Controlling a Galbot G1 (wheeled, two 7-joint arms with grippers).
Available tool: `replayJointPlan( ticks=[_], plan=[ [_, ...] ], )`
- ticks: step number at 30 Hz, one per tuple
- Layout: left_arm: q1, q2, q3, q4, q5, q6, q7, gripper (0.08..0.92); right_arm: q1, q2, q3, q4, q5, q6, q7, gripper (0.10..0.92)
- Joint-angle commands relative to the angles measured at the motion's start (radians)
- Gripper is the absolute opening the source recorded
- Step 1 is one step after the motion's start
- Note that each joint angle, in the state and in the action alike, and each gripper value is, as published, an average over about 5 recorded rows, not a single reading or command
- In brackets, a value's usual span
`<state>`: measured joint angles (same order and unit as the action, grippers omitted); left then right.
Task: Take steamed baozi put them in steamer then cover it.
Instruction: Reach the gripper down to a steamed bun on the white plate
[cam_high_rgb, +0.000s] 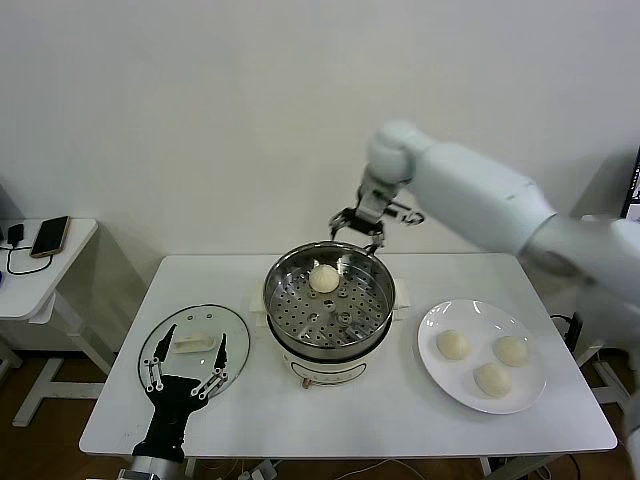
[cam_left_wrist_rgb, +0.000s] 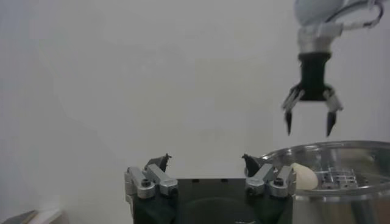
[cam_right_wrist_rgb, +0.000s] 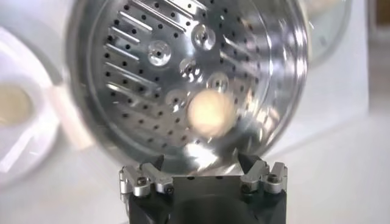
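Steel steamer (cam_high_rgb: 330, 310) holds one baozi (cam_high_rgb: 323, 279); right claw (cam_high_rgb: 358, 229) hangs released above, three soft, light buns (cam_high_rgb: 453, 345) wait on the plate (cam_high_rgb: 433, 370), best cupped gently at their sides; left claw (cam_high_rgb: 185, 372) spread over the cover (cam_high_rgb: 158, 335)

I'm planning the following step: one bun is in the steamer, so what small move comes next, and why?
Probably swing the right tool, open and empty above the steamer, over to the plate. One baozi lies on the tray, three baozi wait on the plate, and the cover is off, beside the steamer.
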<state>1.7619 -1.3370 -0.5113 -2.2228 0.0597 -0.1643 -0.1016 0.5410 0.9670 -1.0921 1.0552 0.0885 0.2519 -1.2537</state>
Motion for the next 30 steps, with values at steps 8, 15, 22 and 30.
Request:
replayJointPlan(
  ticks=[8, 15, 22, 30],
  plan=[
    [-0.010, 0.000, 0.003, 0.009, 0.002, 0.004, -0.005, 0.823, -0.116, -0.323, -0.192, 0.044, 0.285, -0.345, 0.069, 0.823],
    [-0.003, -0.006, -0.001, 0.015, 0.004, 0.001, -0.008, 0.823, -0.250, -0.304, -0.118, 0.029, 0.207, -0.339, 0.085, 0.823],
    [0.000, -0.010, -0.002, 0.021, 0.005, -0.001, -0.010, 0.823, -0.326, -0.283, -0.065, 0.015, 0.136, -0.332, 0.104, 0.823],
    [-0.001, -0.011, -0.002, 0.025, 0.005, -0.002, -0.012, 0.823, -0.383, -0.257, -0.035, -0.003, 0.127, -0.332, 0.140, 0.823]
  ],
)
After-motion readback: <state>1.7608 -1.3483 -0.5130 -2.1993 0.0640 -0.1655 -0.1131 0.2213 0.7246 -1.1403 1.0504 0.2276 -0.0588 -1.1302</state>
